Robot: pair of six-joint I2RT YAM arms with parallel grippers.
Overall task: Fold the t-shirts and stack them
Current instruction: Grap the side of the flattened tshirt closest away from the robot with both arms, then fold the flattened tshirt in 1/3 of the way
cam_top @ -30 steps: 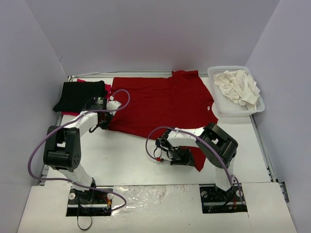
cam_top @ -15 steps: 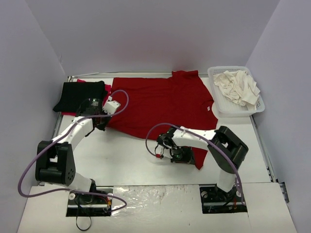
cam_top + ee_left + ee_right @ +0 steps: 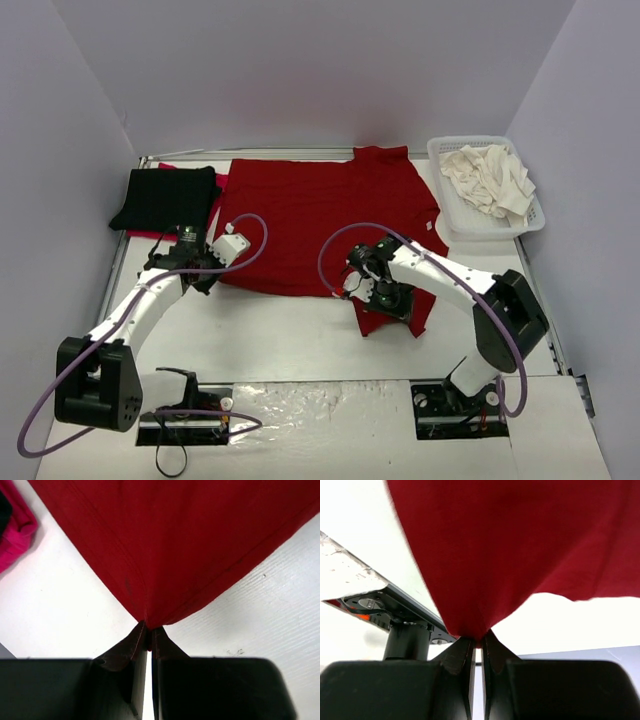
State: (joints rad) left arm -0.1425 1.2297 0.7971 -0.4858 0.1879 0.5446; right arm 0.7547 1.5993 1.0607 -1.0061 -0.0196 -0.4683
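A dark red t-shirt (image 3: 330, 215) lies spread across the back middle of the table. My left gripper (image 3: 212, 277) is shut on its near left corner, and the left wrist view shows the red cloth (image 3: 175, 550) pinched between the fingertips (image 3: 148, 635). My right gripper (image 3: 362, 292) is shut on the shirt's near right part, lifted off the table, with a flap hanging below it (image 3: 395, 312). In the right wrist view the cloth (image 3: 520, 545) fans out from the closed jaws (image 3: 477, 642). A folded black t-shirt (image 3: 165, 197) lies on a bright red one (image 3: 222, 183) at the back left.
A white lattice basket (image 3: 452, 222) at the back right holds crumpled cream-white t-shirts (image 3: 492, 178). Grey walls close in the table on three sides. The arm bases (image 3: 185, 410) stand at the near edge.
Both arms have moved, carrying the shirt's near edge. The right gripper rose and went back and to the right with its cloth. The left gripper pulled its corner toward the near side.
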